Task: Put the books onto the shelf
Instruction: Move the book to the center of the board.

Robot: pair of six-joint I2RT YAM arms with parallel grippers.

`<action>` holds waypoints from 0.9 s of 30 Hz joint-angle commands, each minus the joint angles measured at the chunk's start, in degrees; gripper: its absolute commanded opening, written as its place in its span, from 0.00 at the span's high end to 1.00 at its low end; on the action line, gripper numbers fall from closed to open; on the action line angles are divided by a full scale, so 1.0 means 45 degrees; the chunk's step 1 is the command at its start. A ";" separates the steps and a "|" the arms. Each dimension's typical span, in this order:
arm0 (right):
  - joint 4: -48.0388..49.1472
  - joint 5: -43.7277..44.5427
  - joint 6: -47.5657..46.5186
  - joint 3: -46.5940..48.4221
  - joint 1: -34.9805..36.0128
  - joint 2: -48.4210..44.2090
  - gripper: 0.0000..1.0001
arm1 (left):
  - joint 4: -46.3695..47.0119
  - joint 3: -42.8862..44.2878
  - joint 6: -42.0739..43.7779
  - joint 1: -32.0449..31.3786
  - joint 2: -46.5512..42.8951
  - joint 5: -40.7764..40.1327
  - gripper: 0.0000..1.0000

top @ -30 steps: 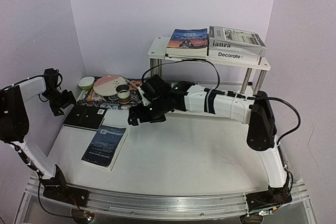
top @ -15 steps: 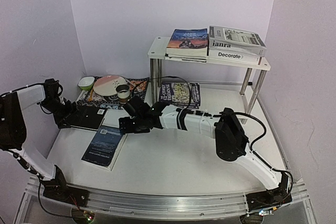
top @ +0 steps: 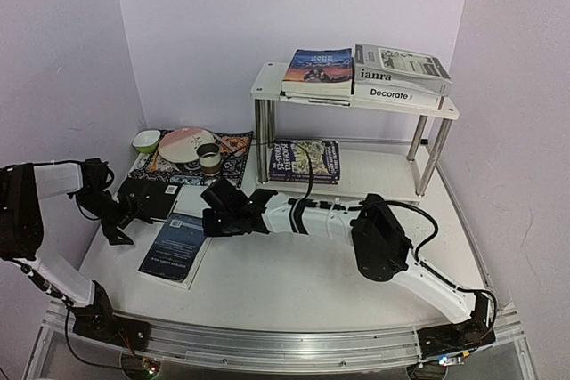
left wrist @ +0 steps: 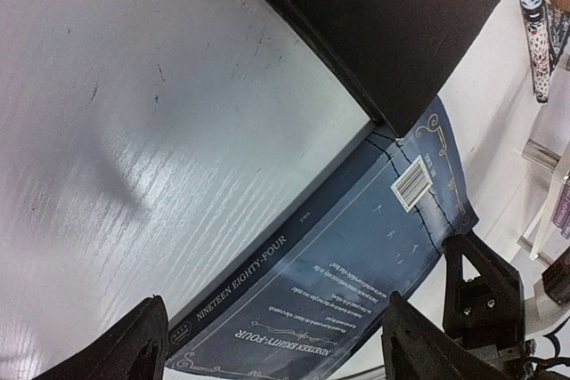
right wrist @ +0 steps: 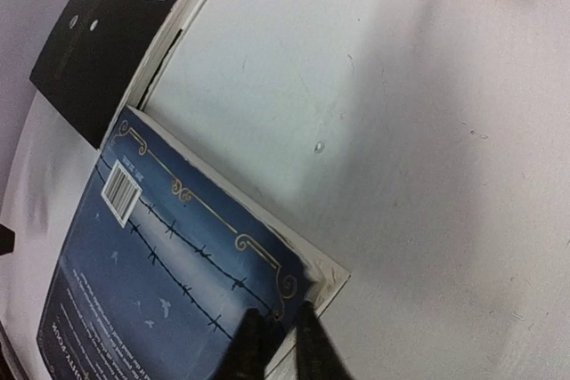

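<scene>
While the left gripper (left wrist: 276, 349) hangs with its jaws spread wide and nothing between them, low over the near end of the blue book (right wrist: 151, 282), the right gripper (right wrist: 278, 344) has its two fingers drawn almost together on that book's far corner, with the edge of the cover pinched between them. The blue book lies flat on the white surface (top: 294, 282) in the lower left of the overhead frame, back cover and barcode up. One of its corners meets the black book (top: 150, 198), which lies flat just above it in that view. The right arm stretches from the lower right across the middle of the frame to reach it. The shelf (top: 269, 80) stands in the upper right. On its top board lie a book with a painted cover (top: 318, 67), the grey "janra" book (top: 401, 66) and, under that one, the white "Decorate" book (top: 392, 93). A purple book (top: 305, 159) lies flat below the top board. In the upper left, a patterned placemat (top: 233, 144) carries a plate (top: 185, 144), a bowl (top: 146, 141) and a cup (top: 209, 158).
</scene>
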 commanded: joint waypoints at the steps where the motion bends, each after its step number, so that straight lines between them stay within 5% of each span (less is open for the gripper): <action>1: -0.0166 0.0598 0.0170 -0.1612 0.0050 -0.1372 1.00 | 0.1000 -0.0437 -0.0004 -0.0018 -0.0090 0.0594 0.16; 21: -0.1419 0.4678 0.0264 -1.4007 -0.0055 -1.1915 0.97 | 0.5357 -0.2441 -0.2997 -0.0095 -0.1954 0.0500 0.08; 22: -0.1506 0.4618 -0.0081 -1.4014 -0.0055 -1.2117 0.77 | 0.5376 -0.2528 -0.3162 -0.0138 -0.2124 0.0493 0.07; 23: -0.1620 0.4559 -0.0384 -1.3861 -0.0057 -1.2221 0.42 | 0.5388 -0.2647 -0.3400 -0.0197 -0.2340 0.0485 0.06; 24: -0.1673 0.4464 -0.0595 -1.3640 -0.0064 -1.2224 0.18 | 0.5424 -0.2811 -0.3754 -0.0282 -0.2621 0.0489 0.04; 25: -0.1687 0.4264 -0.0846 -1.3314 -0.0068 -1.2127 0.08 | 0.5435 -0.3043 -0.4155 -0.0373 -0.2945 0.0480 0.03; 27: -0.1655 0.3709 -0.1276 -1.2420 -0.0057 -1.1675 0.02 | 0.5438 -0.3333 -0.5056 -0.0692 -0.3393 0.0501 0.02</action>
